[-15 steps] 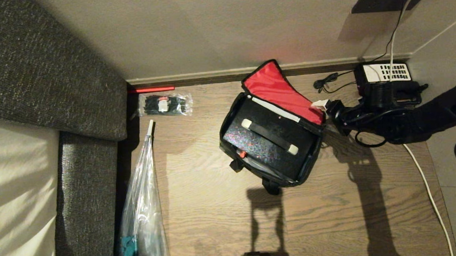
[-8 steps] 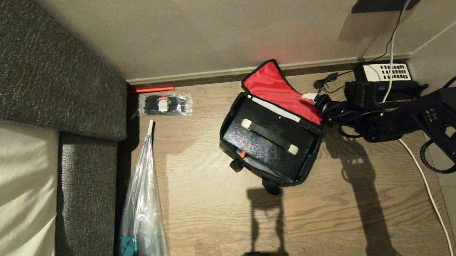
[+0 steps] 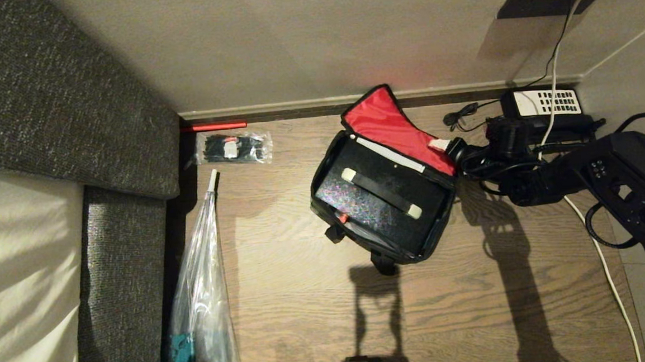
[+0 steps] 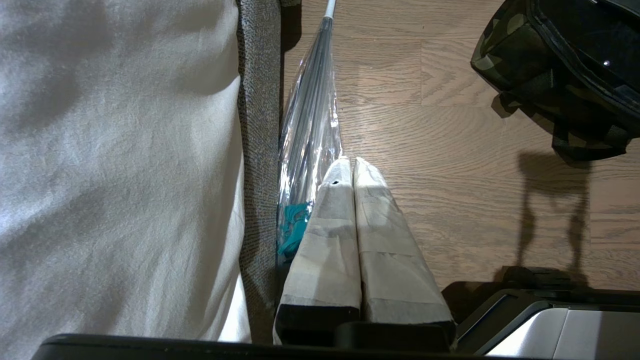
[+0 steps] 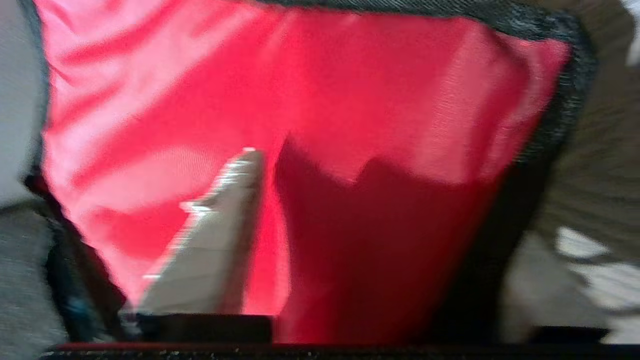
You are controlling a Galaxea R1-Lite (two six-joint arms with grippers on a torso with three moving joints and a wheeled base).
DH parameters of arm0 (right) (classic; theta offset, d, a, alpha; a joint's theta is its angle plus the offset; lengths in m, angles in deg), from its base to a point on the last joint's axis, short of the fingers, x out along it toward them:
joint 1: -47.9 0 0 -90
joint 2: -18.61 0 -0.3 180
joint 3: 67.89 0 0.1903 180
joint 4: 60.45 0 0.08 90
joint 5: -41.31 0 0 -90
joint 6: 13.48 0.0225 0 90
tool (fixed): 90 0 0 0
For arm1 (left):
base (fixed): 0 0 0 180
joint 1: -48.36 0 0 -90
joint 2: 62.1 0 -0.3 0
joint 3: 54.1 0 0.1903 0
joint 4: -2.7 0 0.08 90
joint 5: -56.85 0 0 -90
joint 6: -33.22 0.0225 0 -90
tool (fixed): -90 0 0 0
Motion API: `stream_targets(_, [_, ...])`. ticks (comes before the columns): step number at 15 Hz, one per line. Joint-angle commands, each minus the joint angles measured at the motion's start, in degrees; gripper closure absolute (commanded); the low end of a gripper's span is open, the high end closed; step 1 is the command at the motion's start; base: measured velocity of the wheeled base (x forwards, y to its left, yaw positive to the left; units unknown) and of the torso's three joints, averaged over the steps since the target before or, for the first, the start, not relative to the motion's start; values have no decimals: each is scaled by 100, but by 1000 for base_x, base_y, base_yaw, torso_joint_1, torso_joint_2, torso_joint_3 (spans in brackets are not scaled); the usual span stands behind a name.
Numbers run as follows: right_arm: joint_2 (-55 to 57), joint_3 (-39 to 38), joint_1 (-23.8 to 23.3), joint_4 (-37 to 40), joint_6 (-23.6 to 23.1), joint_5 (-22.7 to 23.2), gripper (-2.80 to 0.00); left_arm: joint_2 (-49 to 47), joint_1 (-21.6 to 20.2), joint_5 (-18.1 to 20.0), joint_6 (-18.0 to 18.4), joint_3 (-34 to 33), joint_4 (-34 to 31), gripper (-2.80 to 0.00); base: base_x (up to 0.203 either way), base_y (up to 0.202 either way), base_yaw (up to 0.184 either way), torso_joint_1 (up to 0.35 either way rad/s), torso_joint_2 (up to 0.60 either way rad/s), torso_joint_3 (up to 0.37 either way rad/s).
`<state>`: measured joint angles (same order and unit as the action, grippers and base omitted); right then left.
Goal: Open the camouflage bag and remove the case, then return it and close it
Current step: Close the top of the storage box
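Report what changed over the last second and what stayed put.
The right gripper moved from beside the bag's right rim down onto the edge of the red lid, its arm swinging further into the head view. A firm hold on the lid cannot be told. The camouflage bag, the case inside it and the parked left gripper stayed as they were.

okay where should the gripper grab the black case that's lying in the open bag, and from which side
Best bet: the strap handle running diagonally along the case. Come from above, gripper turned across the strap. The case lies flat with the camouflage bag walls tight around it, so its edges look hard to reach.
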<state>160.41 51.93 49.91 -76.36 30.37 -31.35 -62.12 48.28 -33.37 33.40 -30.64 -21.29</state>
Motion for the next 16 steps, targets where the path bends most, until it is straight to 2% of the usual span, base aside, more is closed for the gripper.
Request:
stream_targets(1, [-145, -194, -19, -7, -260, 23, 0, 0, -1, -4, -1, -1, 1, 0, 0, 0, 0, 0, 0, 0])
stream_targets(5, [-459, -715, -76, -123, -735, 8, 0, 2, -1, -4, -1, -1, 1, 0, 0, 0, 0, 0, 0, 0])
stream_targets(9, [-898, -1310, -104, -727, -931, 47, 0, 2, -1, -4, -1, -1, 1, 0, 0, 0, 0, 0, 0, 0])
stream_targets(12, [-1234, -1919, -31, -890, -1426, 127, 0, 2, -1, -4, -1, -1, 1, 0, 0, 0, 0, 0, 0, 0])
stream_targets(16, [-1578, -2509, 82, -1607, -1525, 655, 0, 2, -1, -4, -1, -1, 1, 0, 0, 0, 0, 0, 0, 0])
